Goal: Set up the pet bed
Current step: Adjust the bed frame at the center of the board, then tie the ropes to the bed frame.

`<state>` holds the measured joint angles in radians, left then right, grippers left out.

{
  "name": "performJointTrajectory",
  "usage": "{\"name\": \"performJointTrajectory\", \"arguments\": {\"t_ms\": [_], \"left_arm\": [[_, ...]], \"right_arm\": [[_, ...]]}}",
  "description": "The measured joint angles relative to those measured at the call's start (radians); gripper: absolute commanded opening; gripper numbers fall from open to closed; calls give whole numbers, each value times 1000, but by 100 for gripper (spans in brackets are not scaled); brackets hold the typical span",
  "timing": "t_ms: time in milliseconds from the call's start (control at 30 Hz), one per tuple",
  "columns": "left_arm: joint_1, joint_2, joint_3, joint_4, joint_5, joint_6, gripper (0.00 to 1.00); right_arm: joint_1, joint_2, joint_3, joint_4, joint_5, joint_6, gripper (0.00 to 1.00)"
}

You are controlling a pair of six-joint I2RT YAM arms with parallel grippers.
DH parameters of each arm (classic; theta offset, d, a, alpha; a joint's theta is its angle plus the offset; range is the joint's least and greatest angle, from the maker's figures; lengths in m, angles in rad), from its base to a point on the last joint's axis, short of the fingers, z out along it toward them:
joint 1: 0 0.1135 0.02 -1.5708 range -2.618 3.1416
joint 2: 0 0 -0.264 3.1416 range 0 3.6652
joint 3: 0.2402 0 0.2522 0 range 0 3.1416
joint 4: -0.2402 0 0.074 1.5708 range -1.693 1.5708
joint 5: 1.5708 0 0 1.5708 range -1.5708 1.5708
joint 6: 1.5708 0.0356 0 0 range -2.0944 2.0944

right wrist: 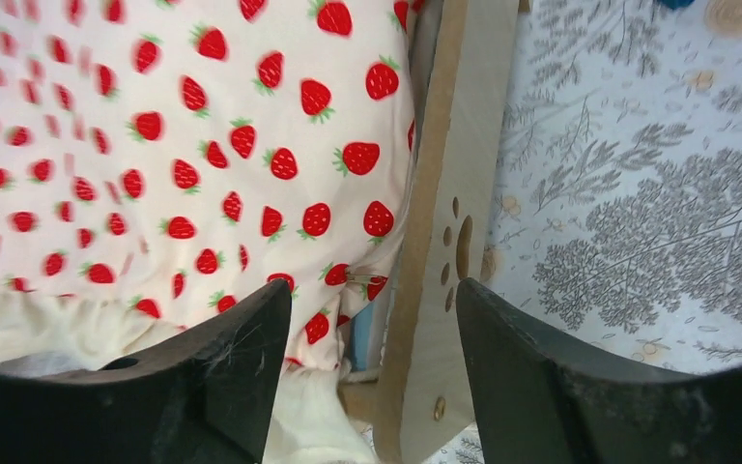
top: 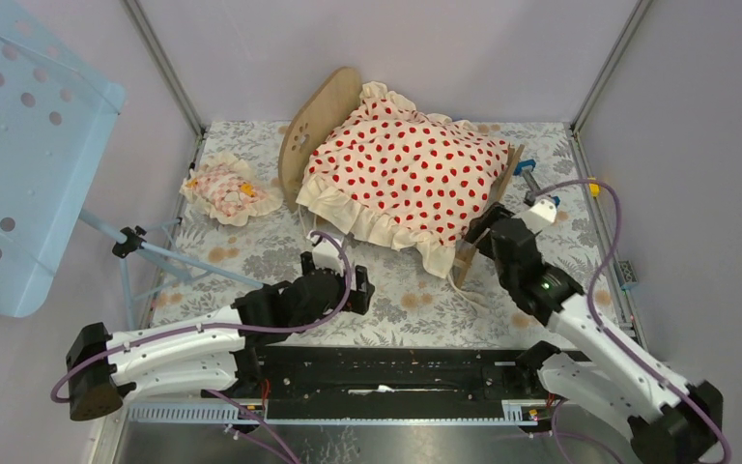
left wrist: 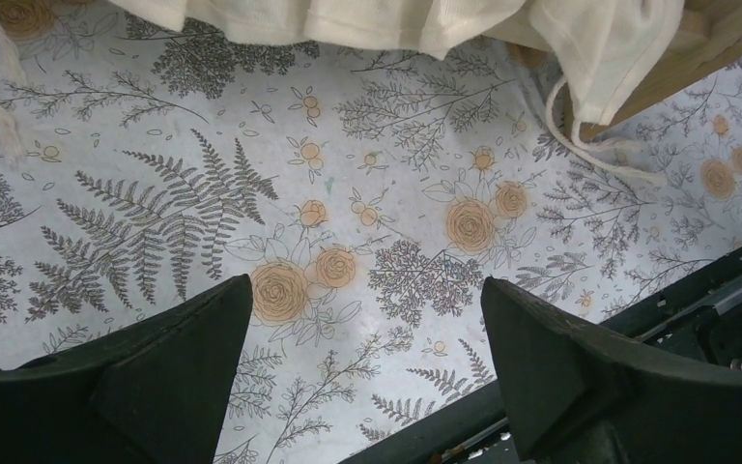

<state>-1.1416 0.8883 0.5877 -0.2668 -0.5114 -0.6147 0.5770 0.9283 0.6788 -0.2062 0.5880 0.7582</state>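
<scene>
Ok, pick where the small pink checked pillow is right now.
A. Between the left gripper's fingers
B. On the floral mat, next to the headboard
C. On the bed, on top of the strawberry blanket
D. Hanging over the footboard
B: the pillow lies flat on the floral mat, outside the pet bed, beside its headboard on the left arm's side.

left gripper: bare floral mat ahead, blanket ruffle beyond. right gripper: footboard straight ahead, strawberry blanket crowds left, mat free right.
</scene>
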Motion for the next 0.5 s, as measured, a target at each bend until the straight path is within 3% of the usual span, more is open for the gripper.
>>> {"name": "performJointTrajectory", "arguments": {"t_ms": [100,267,500], "left_arm": [[0,15,-11,12,10,1,97],[0,31,-13,43,20,5,97],[0,29,-20,64,37,3,96]], "right_arm": [[0,-154,-31,-11,-8,-52,71],[0,-311,-74,-140,-56,-41,60],[1,-254,-133,-339,-152,129,32]]}}
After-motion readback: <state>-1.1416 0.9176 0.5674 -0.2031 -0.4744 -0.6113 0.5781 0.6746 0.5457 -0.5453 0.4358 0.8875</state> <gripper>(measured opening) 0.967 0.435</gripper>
